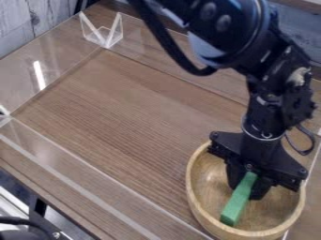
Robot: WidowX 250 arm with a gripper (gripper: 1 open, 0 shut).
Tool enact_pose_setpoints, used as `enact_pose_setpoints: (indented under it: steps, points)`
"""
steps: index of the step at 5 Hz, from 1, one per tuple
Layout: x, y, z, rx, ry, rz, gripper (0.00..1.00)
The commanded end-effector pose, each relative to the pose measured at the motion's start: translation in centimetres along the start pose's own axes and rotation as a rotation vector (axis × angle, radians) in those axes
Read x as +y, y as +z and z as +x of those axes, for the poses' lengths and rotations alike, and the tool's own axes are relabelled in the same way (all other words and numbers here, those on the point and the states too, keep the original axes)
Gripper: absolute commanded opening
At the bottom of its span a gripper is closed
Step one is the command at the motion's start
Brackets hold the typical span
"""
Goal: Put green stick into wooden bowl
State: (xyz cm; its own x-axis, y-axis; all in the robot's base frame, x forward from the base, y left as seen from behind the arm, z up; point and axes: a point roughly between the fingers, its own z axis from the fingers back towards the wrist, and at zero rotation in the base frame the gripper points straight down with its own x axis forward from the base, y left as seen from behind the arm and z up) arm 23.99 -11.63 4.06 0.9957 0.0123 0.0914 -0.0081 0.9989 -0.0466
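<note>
- Camera view takes in a brown wood-grain table [113, 112] that fills most of the picture, with a low clear plastic wall [51, 150] running along its near-left edge and around the far corner.
- Black robot arm [232, 47] reaches in from the top and bends straight down over the lower right part of the table.
- Wooden bowl [207, 192], wide, shallow and light tan, sits at the lower right corner; its right side stops short of the picture's right edge and its near edge just reaches the bottom.
- Gripper [254, 180] points down into the bowl, its black fingers pressed in on the upper end of the green stick [241, 202].
- Green stick slants from the fingers down towards the near left, its lower end resting on the bowl's inner floor close to the rim.
</note>
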Motion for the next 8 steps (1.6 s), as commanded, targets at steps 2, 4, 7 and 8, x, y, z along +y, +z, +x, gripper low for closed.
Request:
enact_pose_setpoints:
  steps: [2, 4, 7, 8]
  points:
    - [0.29, 2.81, 0.5, -0.052, 0.032, -0.027, 0.0]
    - [0.29, 2.77, 0.15, -0.046, 0.043, -0.029, 0.0]
    - [0.33, 2.6, 0.0, -0.04, 0.049, -0.033, 0.0]
    - [0.38, 2.59, -0.02, -0.038, 0.051, -0.035, 0.0]
